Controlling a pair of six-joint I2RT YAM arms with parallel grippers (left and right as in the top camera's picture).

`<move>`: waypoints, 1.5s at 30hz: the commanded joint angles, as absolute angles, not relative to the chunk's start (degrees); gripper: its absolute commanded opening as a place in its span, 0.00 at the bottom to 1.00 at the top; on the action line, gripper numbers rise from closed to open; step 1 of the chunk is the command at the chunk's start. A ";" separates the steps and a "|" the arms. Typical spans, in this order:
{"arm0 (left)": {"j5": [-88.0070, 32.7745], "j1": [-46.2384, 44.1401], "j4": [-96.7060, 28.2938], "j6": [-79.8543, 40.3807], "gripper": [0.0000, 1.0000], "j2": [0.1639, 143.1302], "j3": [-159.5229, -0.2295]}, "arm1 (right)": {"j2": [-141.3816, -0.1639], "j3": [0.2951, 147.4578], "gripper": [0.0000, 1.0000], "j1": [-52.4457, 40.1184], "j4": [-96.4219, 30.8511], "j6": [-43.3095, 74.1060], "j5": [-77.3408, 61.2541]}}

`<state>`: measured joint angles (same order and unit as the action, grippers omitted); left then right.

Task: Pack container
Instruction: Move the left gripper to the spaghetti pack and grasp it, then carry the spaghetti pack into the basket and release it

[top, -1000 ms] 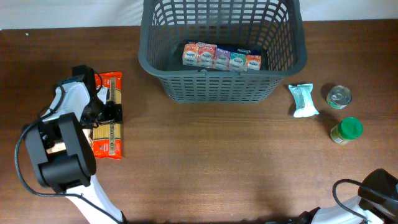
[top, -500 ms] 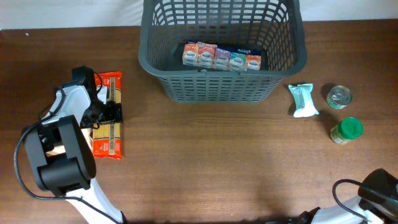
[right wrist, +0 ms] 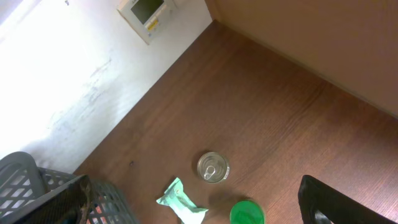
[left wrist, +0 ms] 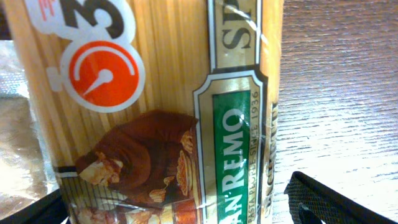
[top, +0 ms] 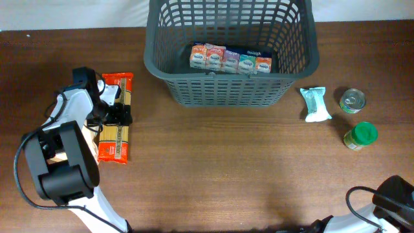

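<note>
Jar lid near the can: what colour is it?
Green; the jar lid shows best in the overhead view.

The pasta packet [left wrist: 168,112] carries a green band reading "AN REMO", its first letter cut off, with "PASTA PEOPLE SINCE 1936" in small print alongside. A large black "3" sits in a white circle above an orange clock sign. Print on the cartons [top: 230,59] in the basket [top: 226,76] is too small to read.
</note>
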<state>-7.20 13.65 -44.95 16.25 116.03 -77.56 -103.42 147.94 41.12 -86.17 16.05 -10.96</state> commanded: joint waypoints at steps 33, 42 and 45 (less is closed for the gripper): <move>-7.75 -1.74 -59.55 38.63 0.02 117.93 -164.88 | -102.67 148.07 0.99 41.32 -86.19 15.97 -10.44; -7.62 -20.67 -58.28 63.88 0.02 122.83 -162.30 | -102.67 148.05 0.99 41.32 -86.19 15.97 -10.44; -6.68 -23.73 -58.33 64.42 0.02 127.11 -160.81 | -102.67 148.05 0.99 41.32 -86.19 15.97 -10.44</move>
<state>-7.77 -22.04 -59.46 57.84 122.69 -162.17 -103.42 147.94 41.12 -86.19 16.08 -10.96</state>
